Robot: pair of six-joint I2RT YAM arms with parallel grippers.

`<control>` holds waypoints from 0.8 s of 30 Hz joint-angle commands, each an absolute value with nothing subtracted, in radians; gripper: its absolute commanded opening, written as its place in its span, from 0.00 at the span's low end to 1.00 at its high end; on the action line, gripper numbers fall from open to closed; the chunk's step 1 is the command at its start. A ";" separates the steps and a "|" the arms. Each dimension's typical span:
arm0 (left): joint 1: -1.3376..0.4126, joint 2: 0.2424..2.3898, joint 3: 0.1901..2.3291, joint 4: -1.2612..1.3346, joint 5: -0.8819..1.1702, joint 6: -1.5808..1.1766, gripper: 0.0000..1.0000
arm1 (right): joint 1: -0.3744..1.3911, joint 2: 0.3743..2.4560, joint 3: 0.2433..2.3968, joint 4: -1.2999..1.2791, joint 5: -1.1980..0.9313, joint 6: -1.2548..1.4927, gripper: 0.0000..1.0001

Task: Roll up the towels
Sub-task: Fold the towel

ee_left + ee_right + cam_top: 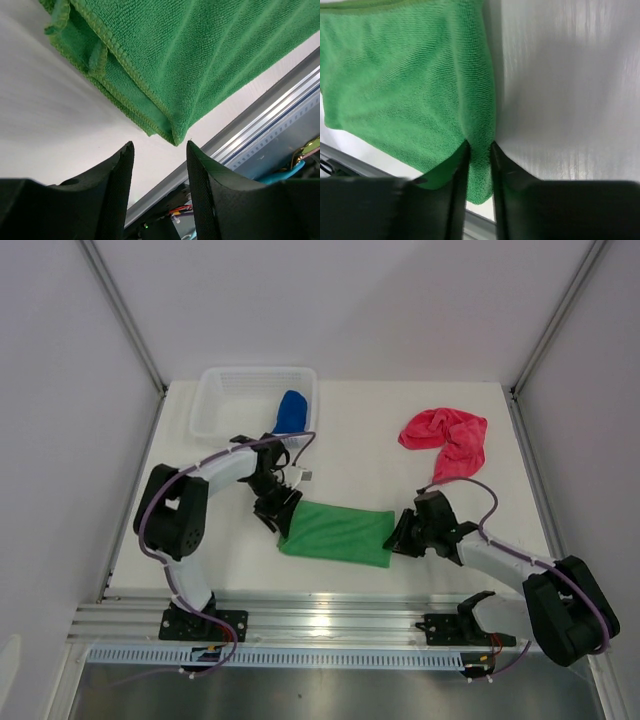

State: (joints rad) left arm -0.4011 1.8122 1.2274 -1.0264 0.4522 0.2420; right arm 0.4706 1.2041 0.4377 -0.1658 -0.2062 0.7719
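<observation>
Bright green folded microfibre towel (335,532) is lying flat by the near edge of the white table (350,430), about mid-width. Left arm is standing sharply bent at the elbow, wrist angling down at the towel's left end. Left gripper (159,170) is sitting released, with the towel corner just ahead of the gap and nothing in it. Right arm is reaching in low from the near-right corner. Right gripper (479,155) is grasping the towel's right edge, cloth pinched between its fingers (455,200). Royal blue microfibre towel (291,410) is sitting in the white plastic mesh basket (235,400) at the far-left corner. Pink-red crumpled microfibre towel (447,440) is lying toward the far-right corner.
</observation>
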 commanded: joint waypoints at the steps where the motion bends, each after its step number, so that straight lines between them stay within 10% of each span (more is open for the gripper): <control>1: -0.399 1.848 1.218 -1.000 0.489 0.215 0.51 | 0.494 1.212 0.420 -0.158 -0.179 0.816 0.22; 10: -0.399 1.881 1.255 -0.954 0.466 0.189 0.55 | 0.623 1.102 0.431 -0.314 -0.212 0.868 0.06; 17: -0.303 1.806 1.315 -1.006 0.453 0.216 0.56 | 0.753 0.990 0.590 -0.693 -0.174 0.792 0.55; 24: -0.256 1.694 1.220 -0.985 0.498 0.199 0.56 | 0.546 1.227 0.975 -0.593 -0.155 0.264 0.64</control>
